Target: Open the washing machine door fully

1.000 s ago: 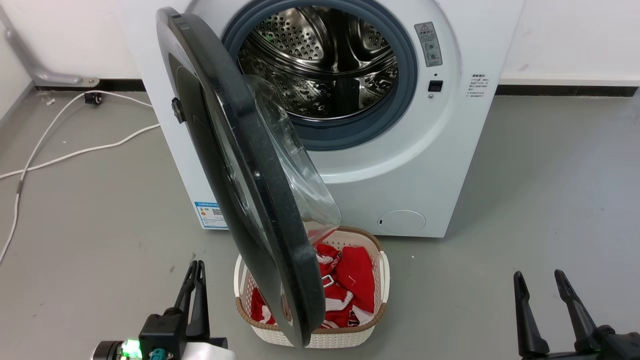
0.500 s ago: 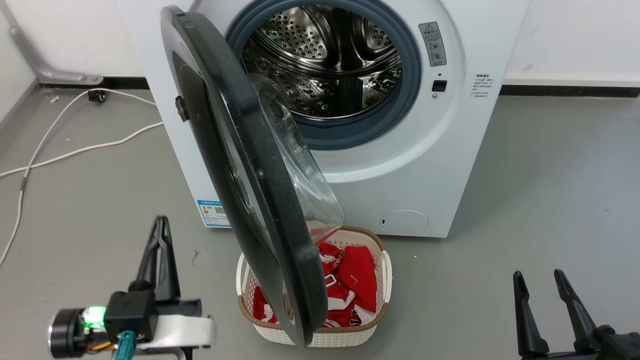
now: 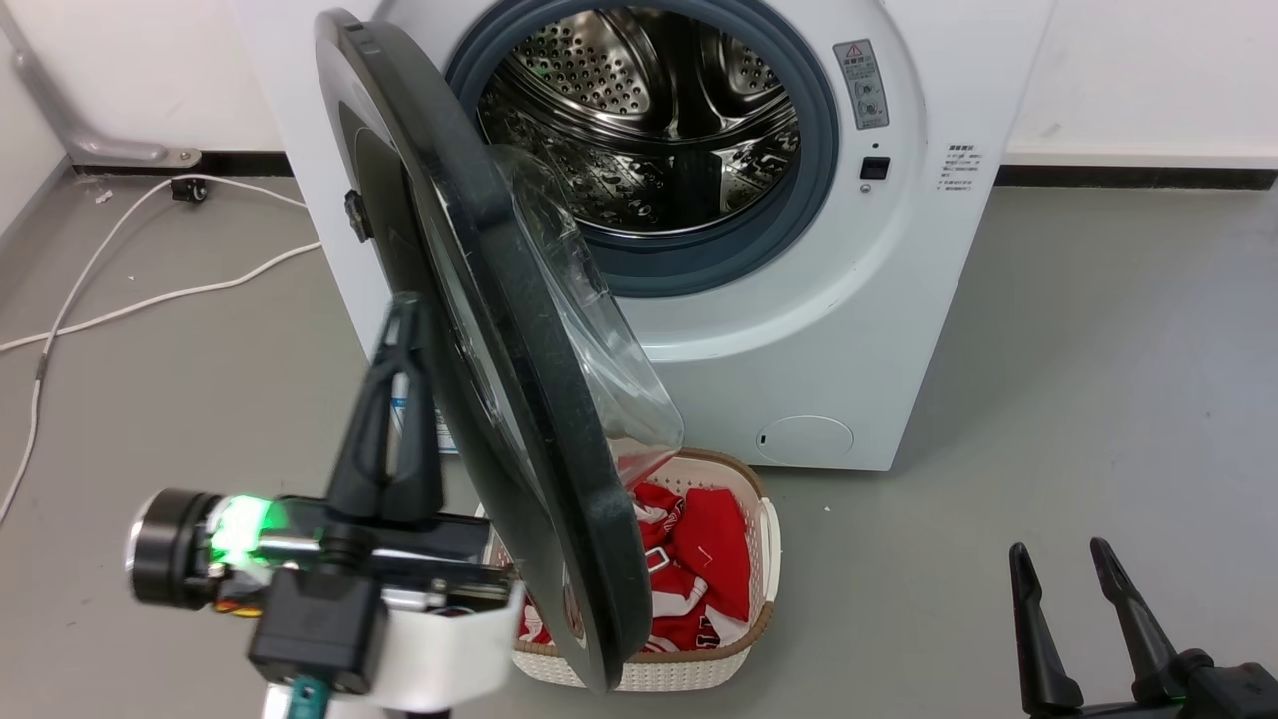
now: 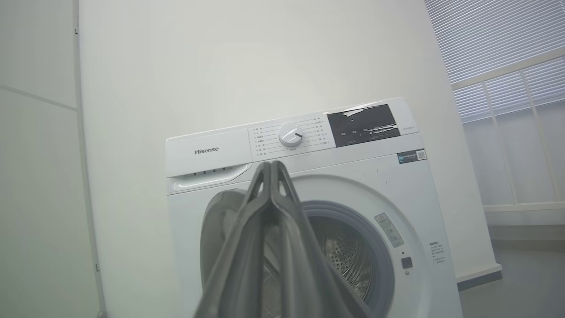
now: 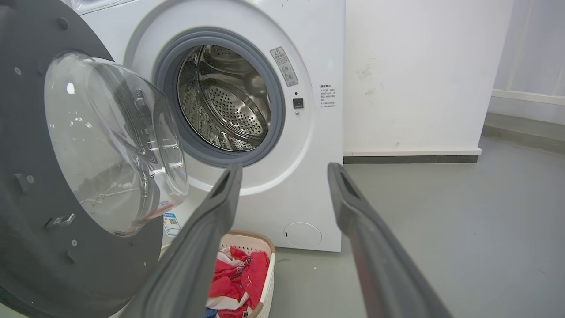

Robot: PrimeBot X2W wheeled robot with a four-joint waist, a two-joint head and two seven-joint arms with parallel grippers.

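Note:
The white washing machine [image 3: 849, 330] stands against the wall with its steel drum [image 3: 659, 110] exposed. The washing machine door [image 3: 499, 300] hangs on its left hinge, swung out roughly edge-on to me, its clear glass bowl [image 3: 589, 340] facing right. My left gripper [image 3: 404, 315] is shut and empty, raised just left of the door's outer face; whether it touches is unclear. In the left wrist view the left gripper [image 4: 270, 164] points at the washing machine [image 4: 212, 150] above the door [image 4: 216, 221]. My right gripper [image 3: 1058, 547] is open, low at the right, away from the door [image 5: 26, 132].
A white woven basket [image 3: 764, 559] of red clothes sits on the floor under the door's lower edge. White cables [image 3: 150, 300] trail over the grey floor left of the machine. A metal bracket [image 3: 110, 152] meets the wall at far left.
My left arm has risen from low on the floor and moved right, up beside the door's outer face, fingers now shut. The door and right gripper have stayed put.

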